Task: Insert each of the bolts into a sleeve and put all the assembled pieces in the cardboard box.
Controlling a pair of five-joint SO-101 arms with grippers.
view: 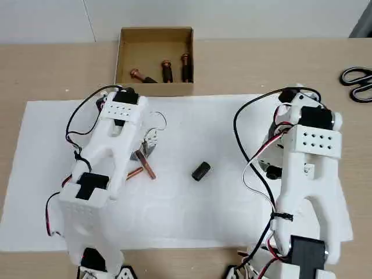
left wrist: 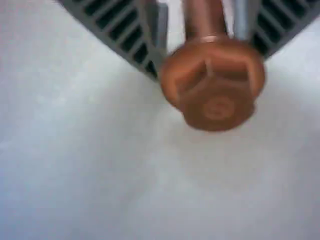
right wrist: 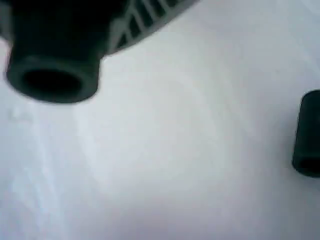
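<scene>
Closest in, the left gripper [left wrist: 200, 22] pinches a copper bolt [left wrist: 212, 82] by its shank over the left half of the white sheet [view: 192, 215], while the right gripper [right wrist: 65, 30] clamps a black sleeve [right wrist: 52, 75], bore open, near the sheet's right edge. I'd line shank with bore first, then push slowly and straight. Farther off a spare sleeve [view: 201, 171] lies mid-sheet, and the cardboard box [view: 156, 89] beyond the far edge holds three assembled pieces [view: 167, 70].

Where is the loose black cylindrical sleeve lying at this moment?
In the high view the black cylindrical sleeve lies on the white sheet, about midway between the two arms and some way in front of the open cardboard box.
</scene>
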